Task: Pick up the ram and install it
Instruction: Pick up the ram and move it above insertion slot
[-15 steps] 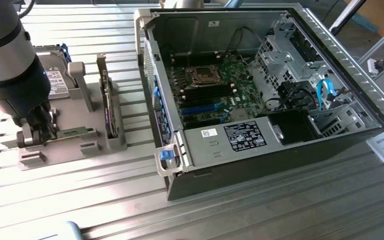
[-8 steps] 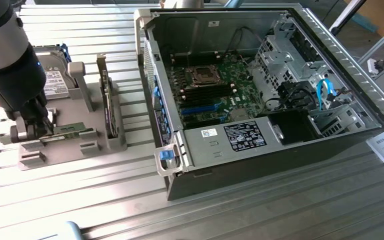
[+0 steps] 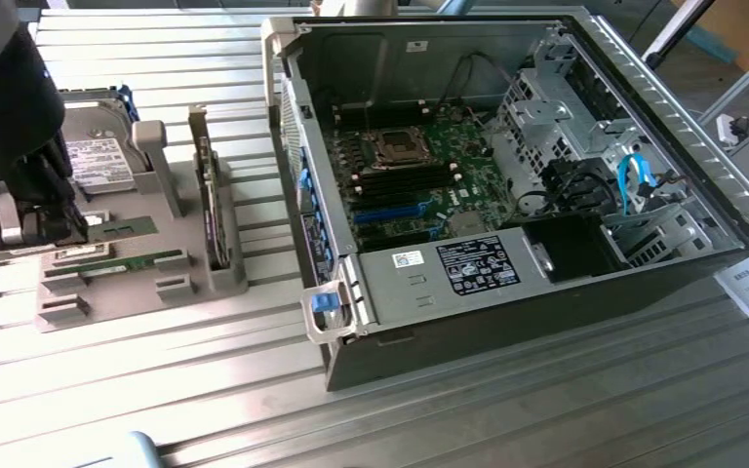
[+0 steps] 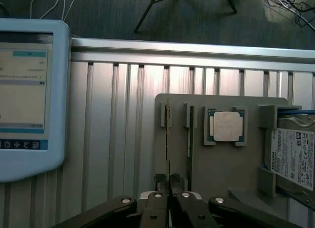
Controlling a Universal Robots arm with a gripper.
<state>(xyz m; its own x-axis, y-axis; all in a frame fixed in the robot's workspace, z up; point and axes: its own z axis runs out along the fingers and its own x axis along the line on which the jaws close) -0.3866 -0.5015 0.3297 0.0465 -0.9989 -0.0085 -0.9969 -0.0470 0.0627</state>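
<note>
Slatted table; hand pinches ram, end hidden.

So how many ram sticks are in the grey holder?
1. One ram stick is lifted above the holder, the gripper closed on it; the other ram stick is one slot over, nearer the processor chip.

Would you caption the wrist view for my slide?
Claw closed on the ram above its gray holder, beside the processor.

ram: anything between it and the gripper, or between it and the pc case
Nothing between them: the gripper is closed on the ram. Toward the case, the upright expansion card and the case's near wall stand in between.
</note>
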